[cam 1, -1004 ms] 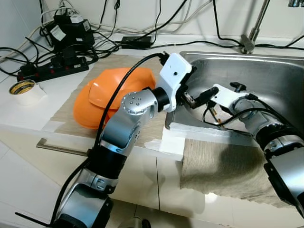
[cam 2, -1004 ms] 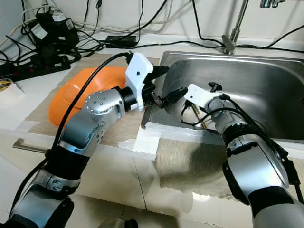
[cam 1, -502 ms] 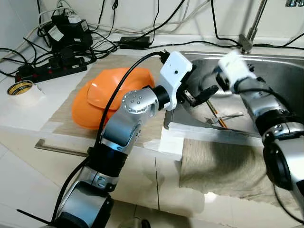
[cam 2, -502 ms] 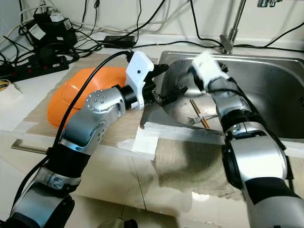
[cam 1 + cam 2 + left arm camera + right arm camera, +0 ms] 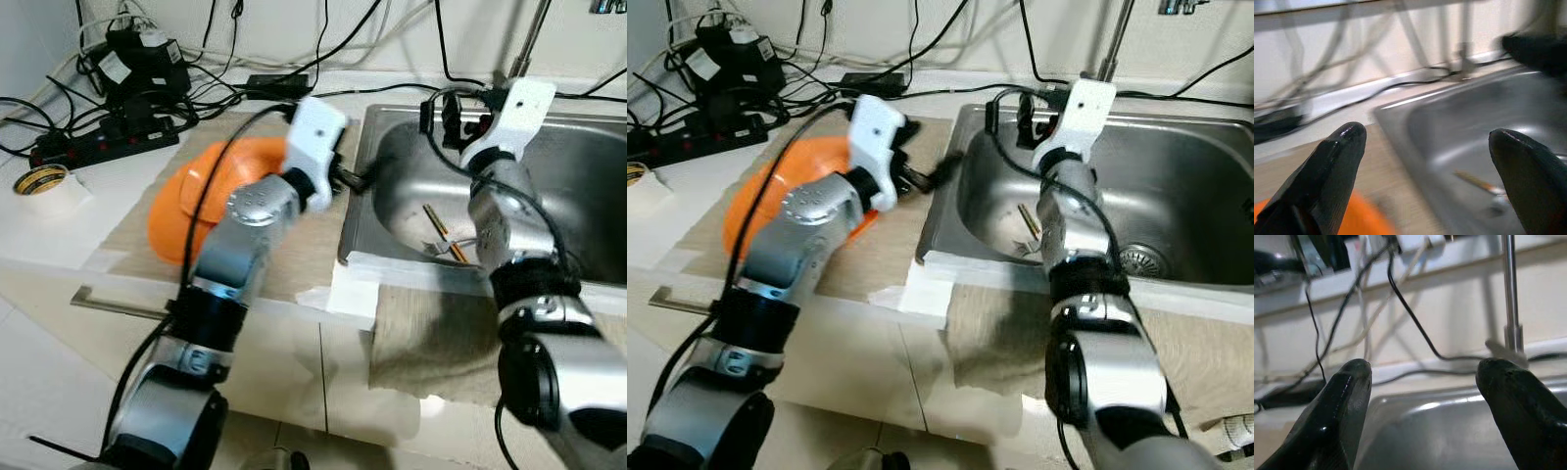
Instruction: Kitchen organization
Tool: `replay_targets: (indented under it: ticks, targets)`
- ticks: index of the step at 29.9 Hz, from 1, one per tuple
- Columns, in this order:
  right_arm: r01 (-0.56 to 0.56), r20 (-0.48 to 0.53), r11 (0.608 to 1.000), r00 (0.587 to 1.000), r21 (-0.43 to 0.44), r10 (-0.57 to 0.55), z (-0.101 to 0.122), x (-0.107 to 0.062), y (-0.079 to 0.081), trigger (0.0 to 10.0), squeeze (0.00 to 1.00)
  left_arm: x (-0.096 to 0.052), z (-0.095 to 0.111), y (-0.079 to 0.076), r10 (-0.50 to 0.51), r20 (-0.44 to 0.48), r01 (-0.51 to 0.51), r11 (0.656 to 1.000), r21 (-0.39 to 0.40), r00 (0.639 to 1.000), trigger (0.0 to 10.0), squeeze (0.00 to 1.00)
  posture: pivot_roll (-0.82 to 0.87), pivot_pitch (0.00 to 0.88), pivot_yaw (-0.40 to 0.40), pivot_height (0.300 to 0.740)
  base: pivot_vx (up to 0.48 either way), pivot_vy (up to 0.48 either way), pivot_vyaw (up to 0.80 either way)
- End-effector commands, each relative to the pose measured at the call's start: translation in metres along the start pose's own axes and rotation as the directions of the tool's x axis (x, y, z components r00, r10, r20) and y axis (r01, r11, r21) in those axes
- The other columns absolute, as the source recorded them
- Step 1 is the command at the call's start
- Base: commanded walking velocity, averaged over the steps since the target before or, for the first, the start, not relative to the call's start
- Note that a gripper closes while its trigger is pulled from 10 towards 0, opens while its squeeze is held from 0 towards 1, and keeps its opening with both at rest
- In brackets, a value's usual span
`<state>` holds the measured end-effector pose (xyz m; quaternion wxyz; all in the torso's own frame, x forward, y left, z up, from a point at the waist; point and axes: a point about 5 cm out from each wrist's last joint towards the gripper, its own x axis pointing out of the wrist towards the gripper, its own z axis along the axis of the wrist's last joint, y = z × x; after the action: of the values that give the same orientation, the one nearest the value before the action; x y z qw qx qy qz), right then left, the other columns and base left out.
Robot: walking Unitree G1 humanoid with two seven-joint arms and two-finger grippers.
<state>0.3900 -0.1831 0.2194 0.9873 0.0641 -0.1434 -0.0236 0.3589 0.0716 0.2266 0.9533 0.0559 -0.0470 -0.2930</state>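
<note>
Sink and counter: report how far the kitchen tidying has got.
Nothing looks finished. A fork and chopsticks lie in the sink, and the orange bowl sits upside down on the counter mat. Neither claw holds anything: the left claw is open at the sink's left rim, the right claw open, raised above the basin. Still left: clearing the utensils and putting away the bowl.

Beside the glossy black left gripper (image 5: 1425, 161), the sink (image 5: 578, 186) is brushed metal, the bowl (image 5: 211, 201) smooth orange plastic.
</note>
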Motion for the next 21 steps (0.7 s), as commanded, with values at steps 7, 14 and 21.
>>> replay_targets:
  ticks: [7, 14, 21]
  targets:
    - [0.018, 0.068, 0.997, 0.998, -0.077, -0.012, -0.001, -0.029, -0.002, 10.0, 0.00, -0.031, -0.004, 0.051, 0.299, -0.032, -0.298, 0.954, 0.033, 0.954, 10.0, 0.00, -0.03, 0.000, 0.091, 0.740, 0.000, 0.000, 0.00]
    - [0.023, 0.062, 0.992, 0.998, -0.125, -0.015, -0.009, -0.058, -0.003, 10.0, 0.00, -0.065, -0.012, 0.073, 0.480, -0.015, -0.480, 0.877, 0.030, 0.877, 10.0, 0.00, -0.02, 0.000, 0.087, 0.740, 0.000, 0.000, 0.00]
    - [0.037, 0.073, 0.986, 0.997, -0.163, -0.026, -0.008, -0.076, -0.004, 10.0, 0.00, -0.085, -0.011, 0.079, 0.554, 0.002, -0.554, 0.832, 0.025, 0.833, 10.0, 0.00, -0.01, 0.000, 0.084, 0.740, 0.000, 0.000, 0.00]
